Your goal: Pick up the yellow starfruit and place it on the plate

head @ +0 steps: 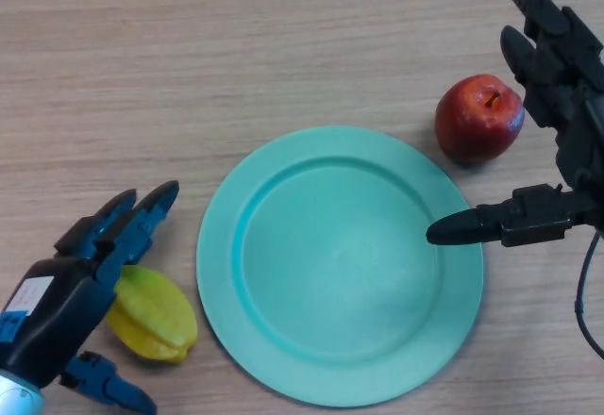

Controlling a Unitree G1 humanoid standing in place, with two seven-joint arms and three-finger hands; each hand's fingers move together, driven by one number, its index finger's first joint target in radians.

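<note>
Left robot hand (pixel 80 278) over starfruit (pixel 156 321) | plate (pixel 226 245) rim just beside

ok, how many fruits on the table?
2. The yellow starfruit lies left of the plate, partly under the left hand. The red apple sits off the plate's upper right. Nothing looks hidden.

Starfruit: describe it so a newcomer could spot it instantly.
Find the big teal plate mid-table. Just off its lower-left rim lies the starfruit, partly under the left hand. It is yellow and ridged, unlike the round red apple beyond the plate's upper right.
</note>
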